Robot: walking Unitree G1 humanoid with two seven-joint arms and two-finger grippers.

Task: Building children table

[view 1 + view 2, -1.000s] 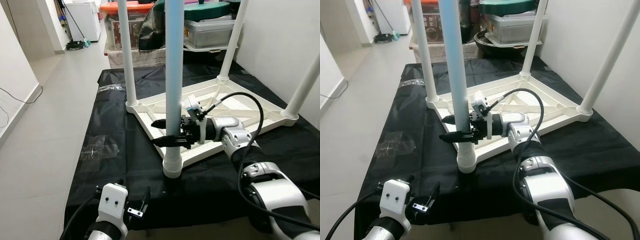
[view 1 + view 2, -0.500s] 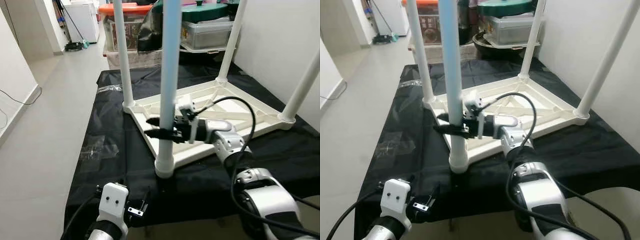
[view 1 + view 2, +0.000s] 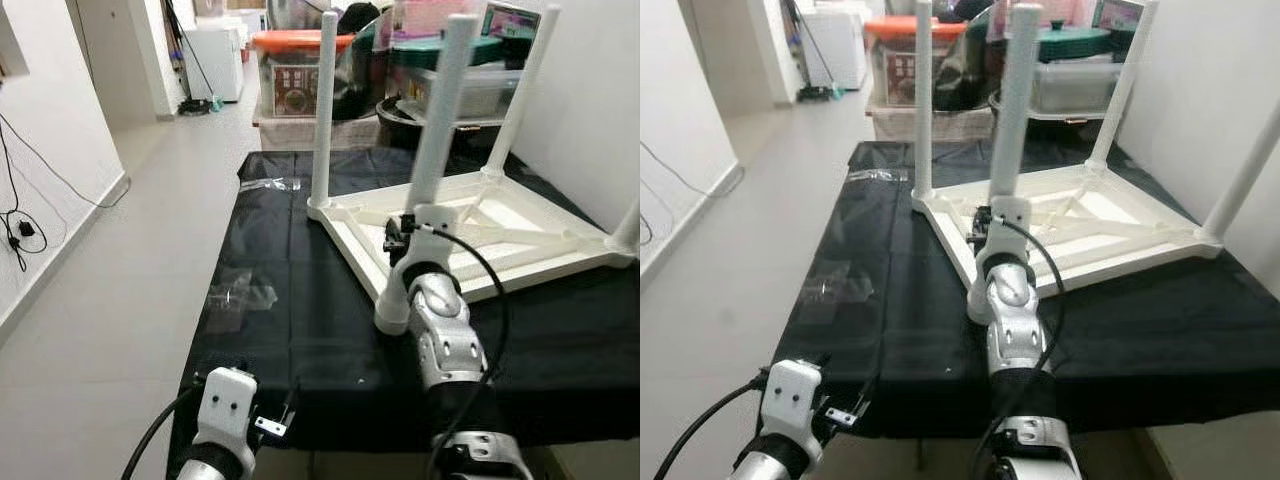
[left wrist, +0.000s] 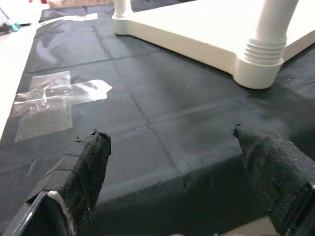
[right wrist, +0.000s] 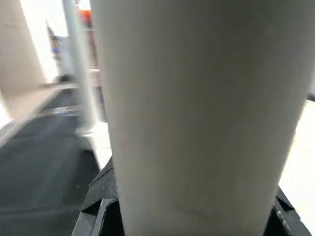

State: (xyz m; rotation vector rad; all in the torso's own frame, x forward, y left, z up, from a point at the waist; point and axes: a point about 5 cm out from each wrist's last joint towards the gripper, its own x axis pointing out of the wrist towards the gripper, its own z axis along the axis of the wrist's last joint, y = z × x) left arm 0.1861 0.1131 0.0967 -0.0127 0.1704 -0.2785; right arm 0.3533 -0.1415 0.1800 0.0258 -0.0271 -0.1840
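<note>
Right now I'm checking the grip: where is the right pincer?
The right pincer is clamped on the nearest table leg, just above its corner socket, over the black cloth.

- One upturned white table top (image 3: 470,235) on the black sheet (image 3: 300,300)
- Four white legs (image 3: 437,130) standing on that top
- Two grippers

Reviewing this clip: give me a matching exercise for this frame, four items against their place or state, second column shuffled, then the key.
Items:
1. right gripper
2. left gripper
3. upturned table top
4. clear tape patch

States:
A. stuck flat on the black cloth
B. shut around the near table leg
C. open, low at the cloth's near edge
D. lying on the cloth, legs pointing up

Pairs: 1-B, 2-C, 3-D, 4-A
</note>
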